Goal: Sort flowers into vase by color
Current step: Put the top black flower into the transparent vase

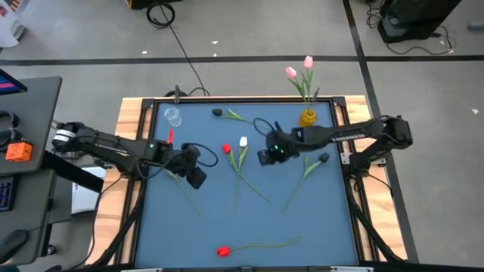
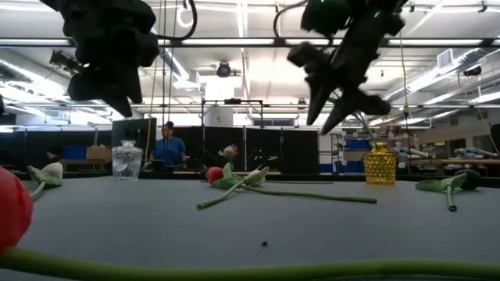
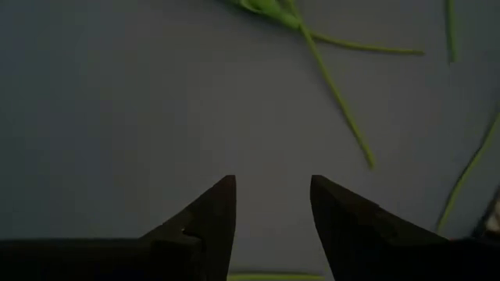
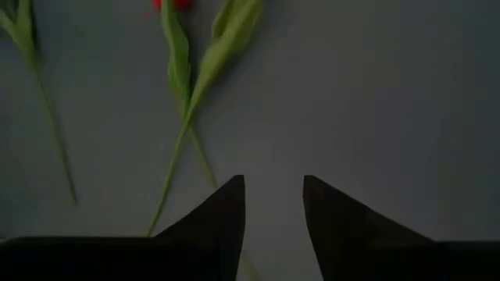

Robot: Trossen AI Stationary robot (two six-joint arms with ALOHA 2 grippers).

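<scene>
We note the right claw [image 1: 266, 157] open, empty, above the blue bench [image 1: 318, 219]; crossed red tulip [image 1: 226, 149] and white tulip [image 1: 243, 141] lie just beside it. Left claw [image 1: 198, 178] open, empty. Pink tulips [image 1: 299, 68] stand in the amber glass vase [image 1: 308, 118] beyond.

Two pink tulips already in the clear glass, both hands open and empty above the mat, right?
Wrong vase: the high view shows the two pink tulips in the yellow vase; the clear glass holds none. Left hand and right hand are open, empty.
</scene>
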